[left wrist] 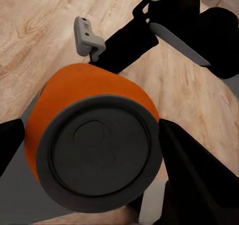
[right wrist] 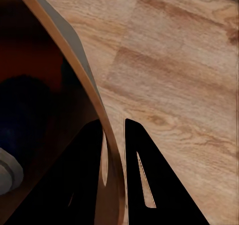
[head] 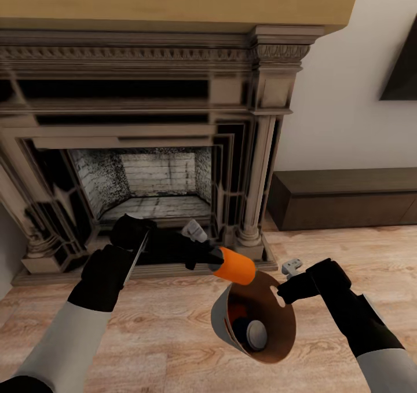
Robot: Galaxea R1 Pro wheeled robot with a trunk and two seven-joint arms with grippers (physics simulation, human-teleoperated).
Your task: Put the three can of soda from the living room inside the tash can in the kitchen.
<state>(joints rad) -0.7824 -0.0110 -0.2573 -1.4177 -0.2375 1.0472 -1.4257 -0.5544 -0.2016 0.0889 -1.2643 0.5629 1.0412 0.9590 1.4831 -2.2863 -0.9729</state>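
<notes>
— What have you got in the left gripper (head: 215,261)?

— An orange can (head: 234,266), lying on its side, clamped between the two black fingers. From my left wrist camera I see its dark round end (left wrist: 102,153) facing the lens, with a finger (left wrist: 199,180) pressed to each side of the orange body. It hangs just above the rim of the bin (head: 221,323).

— And the bin?

— Grey outside, coppery brown inside, tilted so its mouth faces me. The right gripper (head: 282,291) is pinched on its rim beside the oval handle slot (head: 276,295); in the right wrist camera one finger (right wrist: 79,180) sits inside the wall and the other outside, with the rim (right wrist: 107,135) between them. The bin is held off the wood floor (head: 174,317).

— Anything in it already?

— Yes, a can (head: 255,334) with a silver top lies at the bottom. Its body looks dark, but I cannot tell the colour surely.

— What is around you?

— The fireplace (head: 156,149) stands straight ahead, its brick hearth behind the left arm. A low dark bench (head: 347,199) runs along the wall to the right, with a dark corner of the television (head: 402,74) above it.
</notes>
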